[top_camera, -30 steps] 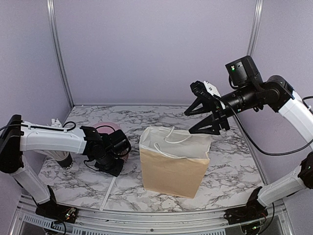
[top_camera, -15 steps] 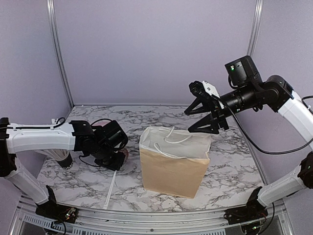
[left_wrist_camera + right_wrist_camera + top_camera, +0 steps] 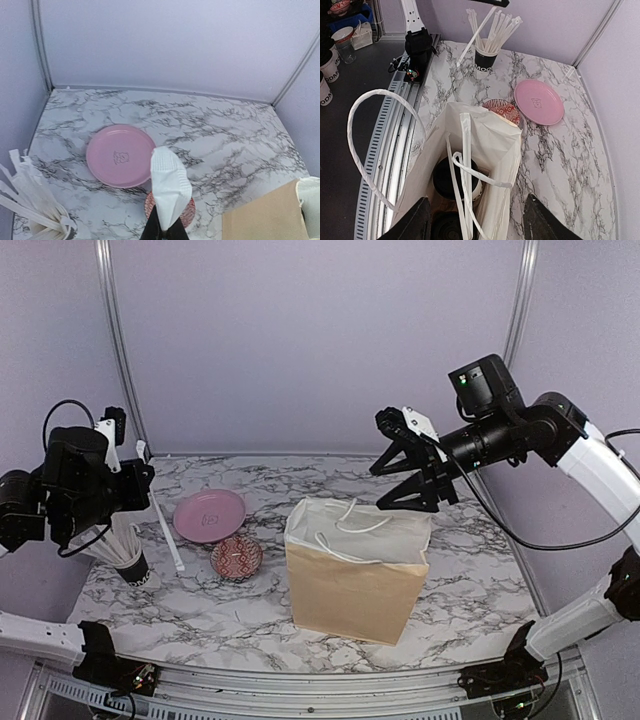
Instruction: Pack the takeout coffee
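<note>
The packing looks nearly done: the cups (image 3: pixel 453 181) already stand in the bottom of the bag (image 3: pixel 355 580), one black lid plain in the right wrist view and what seems a second in the shadow nearer the camera. The step in hand appears to be putting a stray straw back in the straw cup. The left claw (image 3: pixel 146 488) is raised at the far left, clamped on one wrapped straw (image 3: pixel 166 532) that hangs slanting down above the table, clear of the straw cup (image 3: pixel 125 552) below it. The right claw (image 3: pixel 380 490) hangs spread wide and empty just above the bag's far right rim. Next, I judge, the left arm must carry the straw rightward over the plate (image 3: pixel 208 515) and bowl (image 3: pixel 237 557), bring it to the bag's mouth, miss the looped handles and let go. The table (image 3: pixel 470 570) is white marble-patterned with grey veins, closed in by plain lavender walls (image 3: pixel 320 340) with metal posts (image 3: pixel 118 340) at the corners.
</note>
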You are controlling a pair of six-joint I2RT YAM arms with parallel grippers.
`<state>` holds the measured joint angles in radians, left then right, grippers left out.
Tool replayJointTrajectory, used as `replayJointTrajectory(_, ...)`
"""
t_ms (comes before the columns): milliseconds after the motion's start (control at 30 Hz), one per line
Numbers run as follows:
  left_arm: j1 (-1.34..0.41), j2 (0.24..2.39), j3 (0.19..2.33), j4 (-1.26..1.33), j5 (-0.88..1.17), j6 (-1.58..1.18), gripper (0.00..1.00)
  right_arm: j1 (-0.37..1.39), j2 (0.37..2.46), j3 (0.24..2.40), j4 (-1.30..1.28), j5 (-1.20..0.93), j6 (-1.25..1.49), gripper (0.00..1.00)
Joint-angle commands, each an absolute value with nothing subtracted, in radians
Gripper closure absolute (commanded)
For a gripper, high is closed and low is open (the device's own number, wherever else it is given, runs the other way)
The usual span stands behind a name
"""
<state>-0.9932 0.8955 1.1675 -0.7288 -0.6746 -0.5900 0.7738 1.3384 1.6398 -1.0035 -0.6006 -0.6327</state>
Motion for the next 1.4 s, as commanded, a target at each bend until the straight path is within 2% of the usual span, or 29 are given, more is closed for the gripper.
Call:
replayJointTrajectory(0,-0.994,0.786,1.071,-0.679,-1.045,-0.469,1.0,0.767,1.35,1.681,-0.985,-0.601,-0.625,0.39)
replayJointTrajectory(167,-0.994,0.605,0.925,-0.502,-1.251,-0.332,1.0,0.768,1.35,1.676,-0.984,-0.598,-0.625,0.39)
replayJointTrajectory(333,-0.993,0.526,0.807,-0.324,-1.39,-0.163,1.0,0.768,1.357,1.673,-0.983,-0.599,-0.626,0.39)
replayJointTrajectory(500,-0.99,0.538,0.692,-0.153,-1.463,-0.049,1.0,0.767,1.365,1.675,-0.984,-0.609,-0.628,0.39)
replayJointTrajectory(700,-0.933,0.519,0.547,0.088,-1.442,0.074,1.0,0.768,1.368,1.67,-0.985,-0.615,-0.63,0.39)
replayJointTrajectory(933,-0.773,0.571,0.509,0.026,-1.347,-0.116,1.0,0.768,1.355,1.654,-0.985,-0.617,-0.638,0.39)
replayJointTrajectory(1233,-0.717,0.728,0.561,-0.148,-1.296,-0.354,1.0,0.768,1.332,1.624,-0.976,-0.598,-0.648,0.39)
replayJointTrajectory(1300,-0.715,0.724,0.562,-0.152,-1.287,-0.36,0.94,0.768,1.329,1.619,-0.974,-0.592,-0.649,0.39)
replayJointTrajectory(1367,-0.713,0.716,0.573,-0.164,-1.279,-0.366,0.79,0.769,1.327,1.618,-0.974,-0.589,-0.65,0.39)
